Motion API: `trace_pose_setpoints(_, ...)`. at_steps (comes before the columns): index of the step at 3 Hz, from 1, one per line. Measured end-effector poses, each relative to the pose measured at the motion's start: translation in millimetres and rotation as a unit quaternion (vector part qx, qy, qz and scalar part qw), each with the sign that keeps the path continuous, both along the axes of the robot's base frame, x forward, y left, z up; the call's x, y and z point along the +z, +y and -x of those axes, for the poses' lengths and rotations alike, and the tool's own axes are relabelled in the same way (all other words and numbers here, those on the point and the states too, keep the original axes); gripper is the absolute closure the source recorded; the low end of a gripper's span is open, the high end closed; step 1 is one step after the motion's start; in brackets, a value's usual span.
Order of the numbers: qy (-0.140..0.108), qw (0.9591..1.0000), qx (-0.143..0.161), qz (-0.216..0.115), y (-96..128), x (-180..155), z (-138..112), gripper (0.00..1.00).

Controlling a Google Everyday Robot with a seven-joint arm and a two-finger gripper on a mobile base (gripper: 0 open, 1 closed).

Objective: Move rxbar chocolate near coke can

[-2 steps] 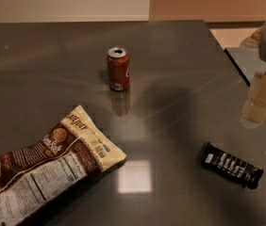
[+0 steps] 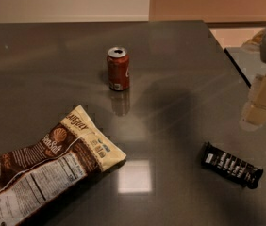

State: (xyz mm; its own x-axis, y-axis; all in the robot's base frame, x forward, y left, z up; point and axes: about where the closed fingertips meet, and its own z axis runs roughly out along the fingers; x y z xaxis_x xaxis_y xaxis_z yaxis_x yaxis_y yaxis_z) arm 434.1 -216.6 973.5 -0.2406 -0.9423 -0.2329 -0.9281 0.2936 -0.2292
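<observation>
Rxbar chocolate (image 2: 231, 165) lies flat near the right edge of the table (image 2: 53, 65), with the gripper (image 2: 255, 113) hanging above and to its right.

Camera view: the coke can (image 2: 118, 69) stands upright towards the far middle, well apart from the bar, with bare dark tabletop between them. A large snack bag (image 2: 43, 168) fills the near left corner. The gripper is over the table's right edge, touching nothing; it is released.

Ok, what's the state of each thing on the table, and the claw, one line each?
coke can: upright
rxbar chocolate: lying flat, far from the can, not held
snack bag: lying flat, front left
claw: hovering at right, beyond the bar, not touching it
</observation>
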Motion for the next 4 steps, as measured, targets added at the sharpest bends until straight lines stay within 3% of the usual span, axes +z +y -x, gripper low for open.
trace_pose_setpoints(2, 0.012, 0.9986, -0.022, -0.046, -1.0, -23.8, 38.1, 0.0)
trace_pose_setpoints(4, 0.037, 0.9972, -0.027, -0.059, -10.9, -69.8, 73.0, 0.0)
